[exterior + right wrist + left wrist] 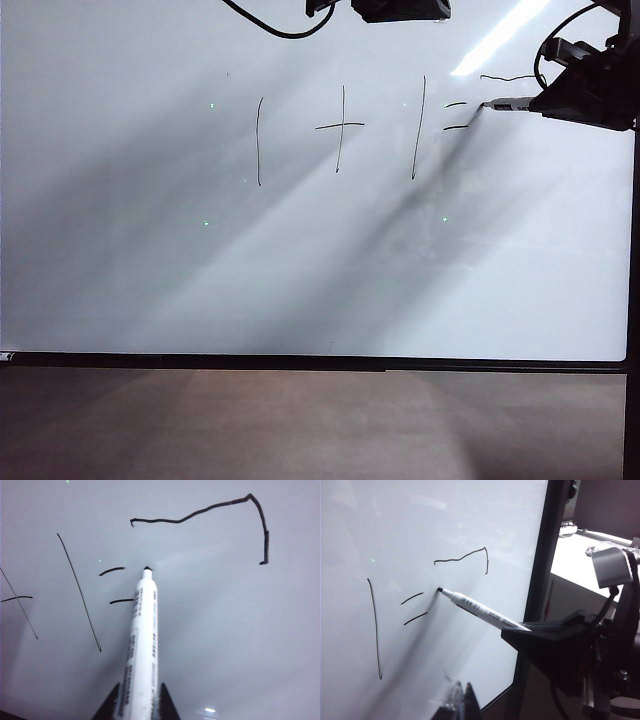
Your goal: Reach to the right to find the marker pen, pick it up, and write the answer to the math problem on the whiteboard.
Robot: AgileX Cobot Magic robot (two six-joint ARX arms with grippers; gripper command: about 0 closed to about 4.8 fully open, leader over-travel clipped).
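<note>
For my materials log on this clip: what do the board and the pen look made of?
Board: a glossy white surface, likely coated, going by the bright glare streak and soft shadows; its thin black frame could be plastic or metal. Pen, shut in the right pincer: smooth white barrel with printed text, probably plastic.

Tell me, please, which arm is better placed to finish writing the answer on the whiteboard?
The right. The right gripper is shut on the marker pen, tip beside the equals sign, under the half-drawn answer on the whiteboard. The left gripper holds nothing visible.
</note>
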